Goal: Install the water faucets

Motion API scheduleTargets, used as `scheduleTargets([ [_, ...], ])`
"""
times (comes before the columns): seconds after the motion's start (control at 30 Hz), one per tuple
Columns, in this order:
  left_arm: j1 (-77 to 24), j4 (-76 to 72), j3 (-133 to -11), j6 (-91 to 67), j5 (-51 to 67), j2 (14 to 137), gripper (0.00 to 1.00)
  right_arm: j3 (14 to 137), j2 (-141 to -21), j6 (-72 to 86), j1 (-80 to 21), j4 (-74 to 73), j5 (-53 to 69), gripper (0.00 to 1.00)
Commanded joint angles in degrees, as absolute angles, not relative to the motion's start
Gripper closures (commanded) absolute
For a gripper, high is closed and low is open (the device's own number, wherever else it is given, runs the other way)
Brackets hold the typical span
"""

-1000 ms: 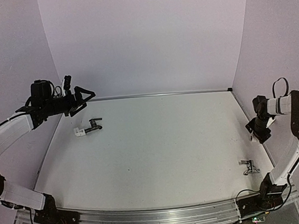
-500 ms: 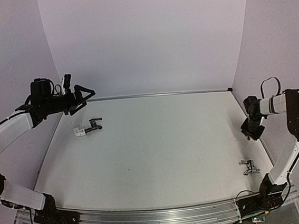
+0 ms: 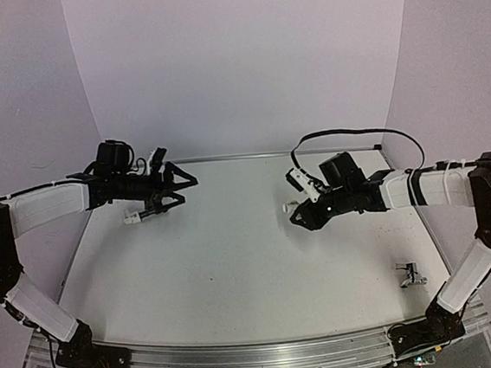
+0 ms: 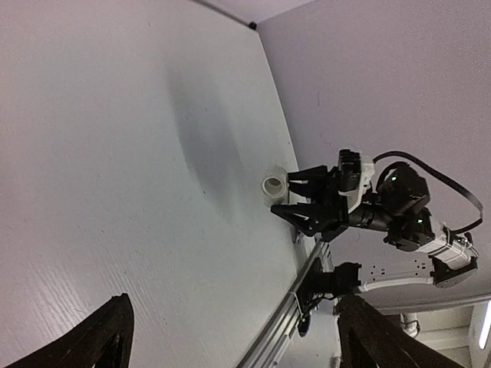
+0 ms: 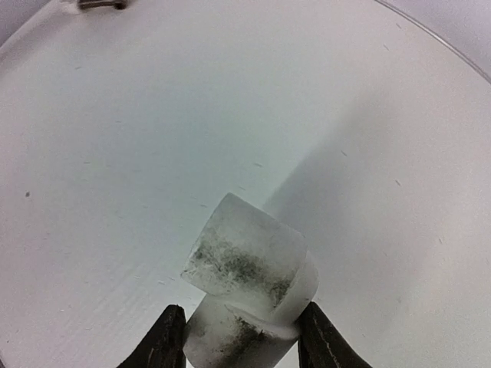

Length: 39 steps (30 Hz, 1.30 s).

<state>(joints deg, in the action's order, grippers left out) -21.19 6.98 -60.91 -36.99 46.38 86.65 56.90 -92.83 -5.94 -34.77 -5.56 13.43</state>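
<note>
A matte white table (image 3: pixel 254 270) fills the overhead view, enclosed by pale lilac walls (image 3: pixel 242 62), with a metal rail (image 3: pixel 245 358) along the bottom edge. At upper left, the left gripper (image 3: pixel 187 190) has its fingers spread wide, holding nothing. The dark faucet (image 3: pixel 151 212) lies just beneath it in the frame, partly overlapped. Right of centre, the right gripper (image 3: pixel 299 214) pinches a scuffed white cylindrical fitting (image 3: pixel 290 206). The silver faucet (image 3: pixel 408 274) lies at lower right, tiny and blurred.

fitting (image 5: pixel 245 287) between right jaws: translucent white, grey-black smudges
faucet by left jaws (image 3: pixel 151 212): dark grey-black
other faucet (image 3: pixel 408 274): silver
table (image 3: pixel 237 272): white
</note>
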Motion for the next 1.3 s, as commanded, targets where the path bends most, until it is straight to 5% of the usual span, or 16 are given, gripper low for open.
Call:
scheduleTargets([
  [0.0, -28.6, 3.4, -65.4, -42.0, 48.4, 91.2, 0.05, 62.6, -95.1, -14.4, -40.6, -2.2, 17.9, 0.81],
  [0.43, -37.8, 0.7, -73.4, -46.1, 49.9, 103.5, 0.26, 64.4, -95.6, -14.7, -47.1, 1.1, 18.5, 0.81],
  [0.7, -40.1, 0.6, -78.0, -46.9, 51.0, 108.5, 0.29, 62.9, -94.0, -13.6, -47.5, 2.2, 17.2, 0.81],
  [1.0, -41.4, 0.6, -78.6, -46.7, 49.6, 108.9, 0.59, 60.6, -93.3, -13.1, -47.5, 3.7, 14.6, 0.81],
  [1.13, -41.7, 0.6, -78.6, -46.1, 47.2, 108.7, 0.87, 59.6, -92.8, -12.3, -47.5, 4.4, 14.3, 0.81],
  [1.2, -41.9, 0.6, -78.9, -45.6, 44.6, 108.9, 0.95, 58.8, -92.0, -11.7, -47.5, 4.6, 13.5, 0.77],
  [1.27, -42.5, 0.6, -79.3, -43.5, 40.1, 109.3, 0.99, 57.2, -90.7, -10.2, -47.5, 4.7, 9.9, 0.63],
])
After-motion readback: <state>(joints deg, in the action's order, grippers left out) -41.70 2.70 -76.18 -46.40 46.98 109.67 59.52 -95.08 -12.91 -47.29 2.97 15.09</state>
